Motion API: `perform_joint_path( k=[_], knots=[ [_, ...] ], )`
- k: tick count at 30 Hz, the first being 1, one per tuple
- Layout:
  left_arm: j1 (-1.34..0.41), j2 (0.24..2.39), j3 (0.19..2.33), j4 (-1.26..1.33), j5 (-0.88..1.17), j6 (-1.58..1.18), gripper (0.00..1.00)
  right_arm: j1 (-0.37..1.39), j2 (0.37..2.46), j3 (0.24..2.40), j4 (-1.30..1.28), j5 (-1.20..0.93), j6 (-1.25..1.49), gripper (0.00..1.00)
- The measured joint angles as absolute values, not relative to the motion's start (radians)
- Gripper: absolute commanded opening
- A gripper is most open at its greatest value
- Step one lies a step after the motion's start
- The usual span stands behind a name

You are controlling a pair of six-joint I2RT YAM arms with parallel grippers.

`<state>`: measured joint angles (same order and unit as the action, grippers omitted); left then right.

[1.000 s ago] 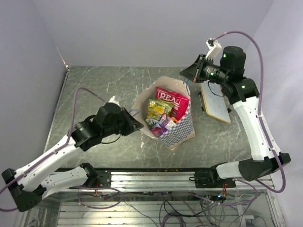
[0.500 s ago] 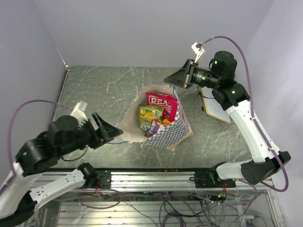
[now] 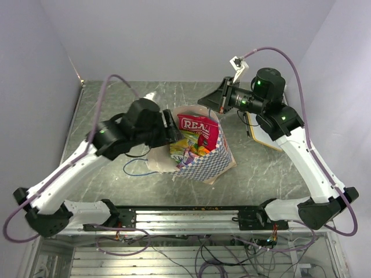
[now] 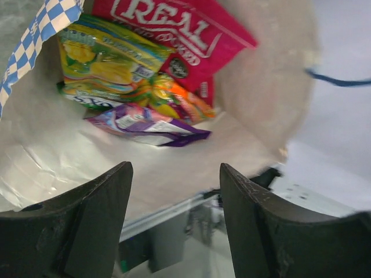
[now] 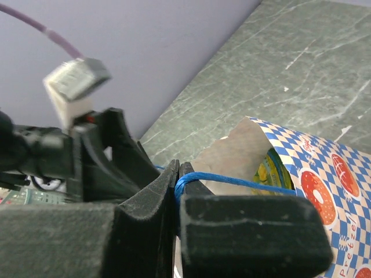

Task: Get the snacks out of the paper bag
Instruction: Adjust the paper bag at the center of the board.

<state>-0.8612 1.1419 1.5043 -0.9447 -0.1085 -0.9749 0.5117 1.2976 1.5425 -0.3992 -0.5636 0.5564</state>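
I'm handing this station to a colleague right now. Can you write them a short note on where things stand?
Left gripper: open at the mouth of the blue-and-white checkered paper bag, holding nothing.
Right gripper: shut on the bag's thin blue string handle.
Snacks: glossy red packet, yellow-green packet, orange packet and purple packet all lie inside the bag.
Done: bag open; no packet is out yet.
Left: take out every packet.
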Motion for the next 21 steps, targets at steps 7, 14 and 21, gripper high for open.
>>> perform_joint_path(
  k=[7,14,21],
  knots=[
    [-0.861,1.297,1.433,-0.900,-0.123,-0.848,0.74,0.512,1.292,1.552,-0.440,-0.526,0.517,0.00],
    [-0.861,1.372,1.302,-0.792,-0.126,-0.791,0.79,0.512,1.283,1.559,-0.492,-0.504,0.479,0.00],
    [-0.860,1.500,1.287,-0.734,-0.157,-0.739,0.84,0.512,1.291,1.600,-0.552,-0.492,0.445,0.00]
  ],
)
